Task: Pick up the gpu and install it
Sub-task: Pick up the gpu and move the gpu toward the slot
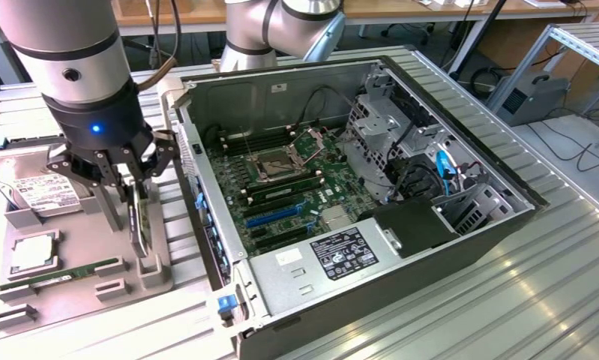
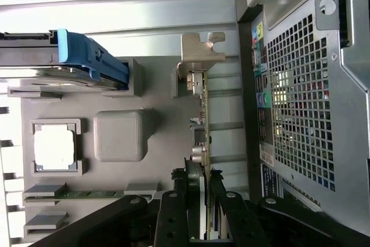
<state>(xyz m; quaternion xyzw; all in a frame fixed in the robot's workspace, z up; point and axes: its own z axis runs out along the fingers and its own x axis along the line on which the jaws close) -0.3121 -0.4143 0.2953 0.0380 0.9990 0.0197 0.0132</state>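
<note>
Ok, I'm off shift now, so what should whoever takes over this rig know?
Tool: closed on the graphics card from above.
Card: upright in the gripper, lifted clear of the grey holder beside the computer case.
Done: the grasp and the lift.
Left: carrying it over and seating it inside the case.

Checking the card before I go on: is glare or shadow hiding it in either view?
Exterior view: glare streaks the ribbed table, away from the gpu, which looks dim. Wrist view: the processor lid is washed out white; the gpu's edge is evenly lit, darker near the tool.
</note>
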